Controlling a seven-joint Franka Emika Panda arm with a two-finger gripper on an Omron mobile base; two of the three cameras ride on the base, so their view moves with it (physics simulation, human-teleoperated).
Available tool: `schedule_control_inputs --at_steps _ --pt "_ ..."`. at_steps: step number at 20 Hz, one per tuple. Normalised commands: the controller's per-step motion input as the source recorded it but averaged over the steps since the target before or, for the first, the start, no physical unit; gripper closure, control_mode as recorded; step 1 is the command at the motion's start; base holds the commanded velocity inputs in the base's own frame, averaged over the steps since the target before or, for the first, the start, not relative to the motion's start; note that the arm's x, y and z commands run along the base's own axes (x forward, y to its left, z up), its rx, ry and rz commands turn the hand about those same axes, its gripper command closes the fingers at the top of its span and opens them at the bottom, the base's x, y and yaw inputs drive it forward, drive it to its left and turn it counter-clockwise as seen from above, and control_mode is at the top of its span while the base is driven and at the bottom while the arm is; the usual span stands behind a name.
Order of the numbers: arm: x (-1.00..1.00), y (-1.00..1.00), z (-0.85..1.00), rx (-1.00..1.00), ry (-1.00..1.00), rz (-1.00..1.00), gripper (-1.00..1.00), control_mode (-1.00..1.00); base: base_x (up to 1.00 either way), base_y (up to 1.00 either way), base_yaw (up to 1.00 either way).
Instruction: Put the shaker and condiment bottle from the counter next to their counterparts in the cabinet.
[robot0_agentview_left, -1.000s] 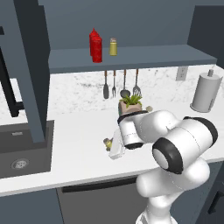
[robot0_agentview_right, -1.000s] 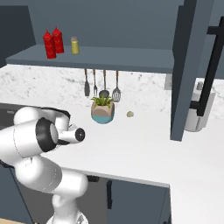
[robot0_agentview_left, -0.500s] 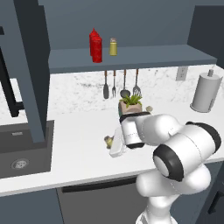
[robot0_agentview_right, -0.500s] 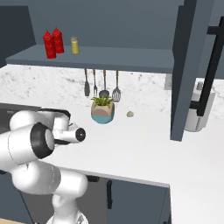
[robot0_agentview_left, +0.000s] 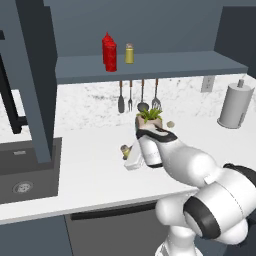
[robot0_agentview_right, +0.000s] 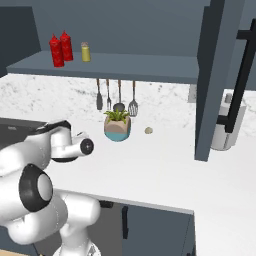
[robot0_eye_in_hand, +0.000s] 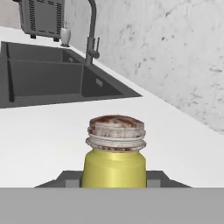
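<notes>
Shaker (robot0_eye_in_hand: 115, 153) pinched between my jaws, low over the near counter (robot0_agentview_left: 90, 170) | moved: arm has swung slightly left | cabinet (robot0_agentview_left: 150, 67) pair far behind, two red bottles (robot0_agentview_left: 109, 51) already together | next: carry up.

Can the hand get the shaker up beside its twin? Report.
Probably yes. The hand is shut on the shaker, and the cabinet shelf is bare right of the other shaker. The hanging utensils sit below that path.
</notes>
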Motion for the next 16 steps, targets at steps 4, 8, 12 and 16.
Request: schedule_control_inputs --at_steps 4,8,12,16 --pt "-0.03 0.00 0.63 0.00 -0.03 -0.12 1.00 -1.00 0.00 0.00 0.00" --pt "-0.17 0.00 0.65 0.00 -0.07 -0.09 1.00 -1.00 0.00 0.00 0.00" --pt "-0.25 0.00 0.64 0.00 -0.06 -0.07 1.00 -1.00 0.00 0.00 0.00" --pt "-0.25 0.00 0.67 0.00 -0.06 -0.06 1.00 -1.00 0.00 0.00 0.00"
